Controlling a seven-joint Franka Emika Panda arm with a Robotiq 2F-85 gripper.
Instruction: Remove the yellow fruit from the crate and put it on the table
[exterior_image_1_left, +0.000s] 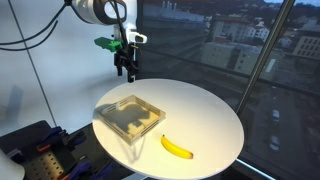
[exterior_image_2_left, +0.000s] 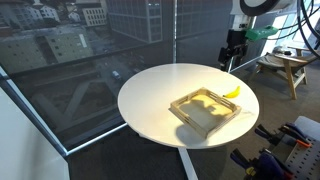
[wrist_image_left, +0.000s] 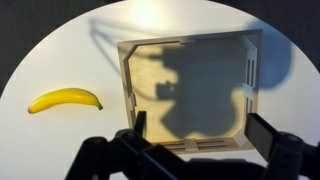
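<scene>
— Was the claw (exterior_image_1_left: 126, 72) holding anything?
— No, it hung released and empty above the crate (wrist_image_left: 185, 40).
— And the yellow fruit?
— None showed inside the crate; only a banana (wrist_image_left: 65, 99) lay beside it on the surface (exterior_image_1_left: 210, 120). I judged nothing remained to lift out.

In the wrist view the bottom edge cuts off the fingers (wrist_image_left: 100, 165). A dark shadow (wrist_image_left: 195, 95) covers much of the crate (wrist_image_left: 126, 80) floor. The table (wrist_image_left: 50, 140) runs past the edges.
</scene>
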